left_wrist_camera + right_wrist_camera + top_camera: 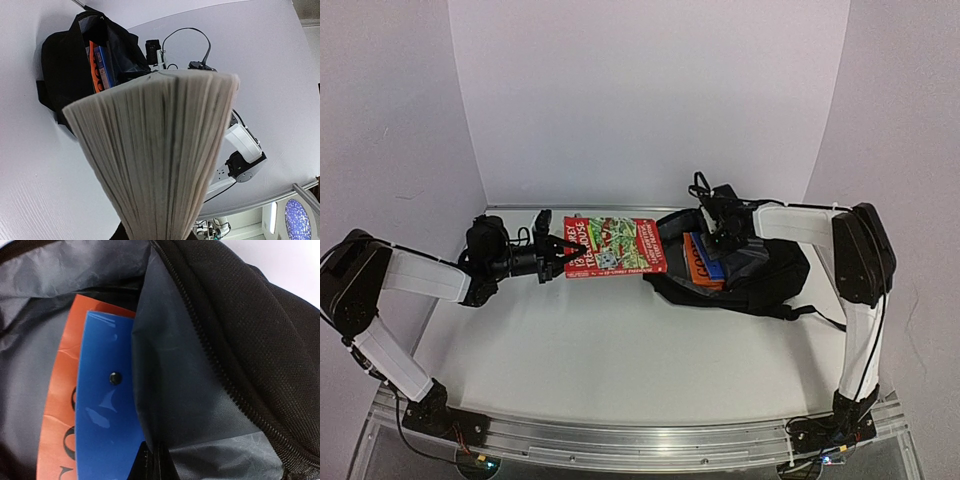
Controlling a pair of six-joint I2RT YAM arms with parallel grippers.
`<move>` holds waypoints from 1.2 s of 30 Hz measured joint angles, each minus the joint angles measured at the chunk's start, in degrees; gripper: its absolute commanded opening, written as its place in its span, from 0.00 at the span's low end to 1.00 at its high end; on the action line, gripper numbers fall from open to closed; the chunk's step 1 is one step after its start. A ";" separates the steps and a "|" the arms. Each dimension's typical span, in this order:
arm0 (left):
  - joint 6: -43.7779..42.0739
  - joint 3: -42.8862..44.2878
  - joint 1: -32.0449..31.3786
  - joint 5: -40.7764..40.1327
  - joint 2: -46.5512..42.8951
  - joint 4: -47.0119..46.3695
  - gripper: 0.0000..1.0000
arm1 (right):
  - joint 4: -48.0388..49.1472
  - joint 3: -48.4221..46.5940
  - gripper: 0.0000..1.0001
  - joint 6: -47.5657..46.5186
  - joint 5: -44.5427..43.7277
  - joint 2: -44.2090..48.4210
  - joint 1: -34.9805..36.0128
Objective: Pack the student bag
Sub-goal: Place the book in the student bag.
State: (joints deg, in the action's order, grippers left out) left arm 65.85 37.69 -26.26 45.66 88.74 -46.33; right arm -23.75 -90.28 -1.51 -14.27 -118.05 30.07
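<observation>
The student bag is a black backpack lying at the back right with its mouth open toward the left. An orange book and a blue folder sit inside against the grey lining. My left gripper is shut on the left edge of a red picture book, held in the air just left of the bag's mouth. In the left wrist view the book's fanned page edges hide my fingers. My right gripper is inside the bag, shut on its grey lining and holding the mouth open.
The white table is bounded by white walls at the back and sides. The bag's straps trail toward the right arm's base. A metal rail runs along the near edge.
</observation>
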 measured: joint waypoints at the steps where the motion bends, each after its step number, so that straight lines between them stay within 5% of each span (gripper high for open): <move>1: -0.03 0.16 0.00 -0.03 0.28 -0.08 0.00 | -0.25 -0.05 0.00 0.55 1.45 0.45 -0.13; 16: 1.79 10.34 -1.12 -0.52 15.06 -2.80 0.00 | -4.45 -2.62 0.00 8.87 24.02 7.98 -0.88; 36: 4.97 25.59 -6.89 -1.90 31.71 -3.23 0.00 | -4.63 -2.62 0.00 13.95 33.40 9.15 -0.79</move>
State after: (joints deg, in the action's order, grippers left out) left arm 70.82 63.28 -33.15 43.76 120.45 -49.56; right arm -28.37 -92.90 12.43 19.12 -108.90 29.28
